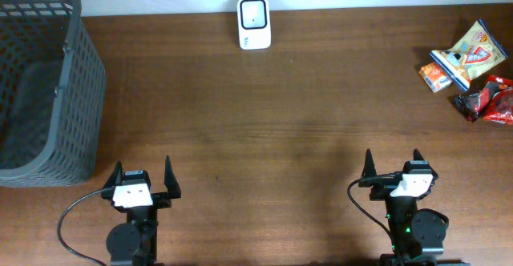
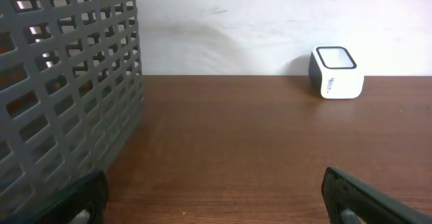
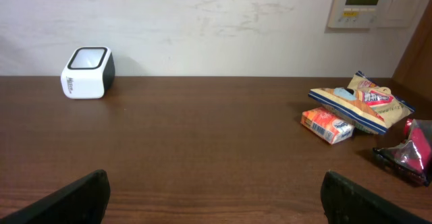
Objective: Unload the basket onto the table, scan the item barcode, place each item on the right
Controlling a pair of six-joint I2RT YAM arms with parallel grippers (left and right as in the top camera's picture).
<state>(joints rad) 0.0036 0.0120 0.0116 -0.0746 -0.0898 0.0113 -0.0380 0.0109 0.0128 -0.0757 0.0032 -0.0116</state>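
Note:
A white barcode scanner (image 1: 254, 23) stands at the table's far edge, also seen as the scanner (image 2: 335, 72) in the left wrist view and the scanner (image 3: 88, 72) in the right wrist view. Snack items lie at the far right: a yellow-blue packet (image 1: 470, 54), a small orange box (image 1: 435, 77) and a red packet (image 1: 490, 101). The packet (image 3: 362, 100), the orange box (image 3: 327, 126) and the red packet (image 3: 412, 154) show in the right wrist view. My left gripper (image 1: 143, 179) and right gripper (image 1: 395, 167) stand open at the near edge, nothing between their fingers.
A dark grey mesh basket (image 1: 48, 82) stands at the far left, its wall (image 2: 67, 82) filling the left of the left wrist view. A wall panel (image 3: 368, 1) hangs behind the table on the right.

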